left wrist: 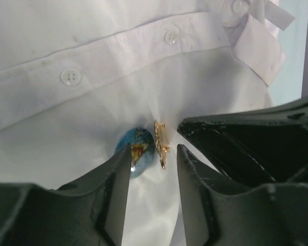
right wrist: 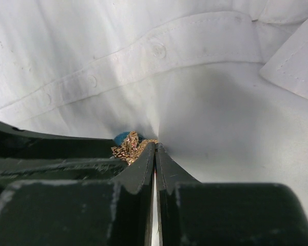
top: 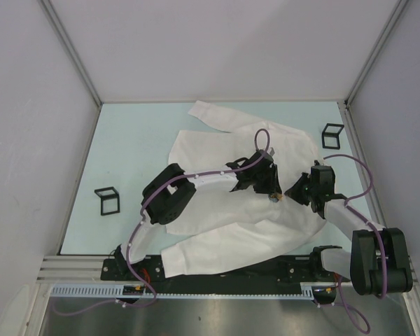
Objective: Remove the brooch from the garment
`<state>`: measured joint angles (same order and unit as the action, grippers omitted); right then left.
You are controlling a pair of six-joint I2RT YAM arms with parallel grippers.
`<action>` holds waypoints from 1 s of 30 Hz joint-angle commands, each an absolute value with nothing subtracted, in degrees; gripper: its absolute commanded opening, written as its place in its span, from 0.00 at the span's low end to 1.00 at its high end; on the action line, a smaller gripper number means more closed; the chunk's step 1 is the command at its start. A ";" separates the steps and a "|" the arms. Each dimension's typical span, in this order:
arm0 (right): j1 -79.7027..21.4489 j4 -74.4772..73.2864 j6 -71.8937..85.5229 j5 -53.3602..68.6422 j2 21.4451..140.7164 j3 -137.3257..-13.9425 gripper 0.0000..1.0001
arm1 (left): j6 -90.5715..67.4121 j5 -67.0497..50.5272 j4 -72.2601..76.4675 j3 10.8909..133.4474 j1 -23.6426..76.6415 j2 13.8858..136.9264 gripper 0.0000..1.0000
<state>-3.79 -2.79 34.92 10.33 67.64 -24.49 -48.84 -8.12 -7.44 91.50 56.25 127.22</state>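
The left gripper [left wrist: 152, 152] stood parted astride the brooch [left wrist: 138, 155]. The right gripper [right wrist: 155, 149], jaws together, was just short of its gold edge, at 2 o'clock in the left wrist view. The brooch looked still pinned mid-garment [top: 217, 147], so removal remained. Beneath lay a pale green table [top: 126, 140], with white walls [top: 231, 49] around.

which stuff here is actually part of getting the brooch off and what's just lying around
Part of the job: white shirt, blue and gold brooch, left gripper, right gripper.
Just lying about: black cube frame on the left, black cube frame on the right.
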 commanded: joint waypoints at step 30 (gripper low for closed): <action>-5.36 -0.53 34.01 8.61 69.00 -26.46 0.06 | -47.64 -6.77 -7.12 92.90 56.43 125.24 0.38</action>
<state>-5.19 -2.26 34.87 10.07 68.90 -24.53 -48.42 -7.66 -6.87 91.00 56.25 125.40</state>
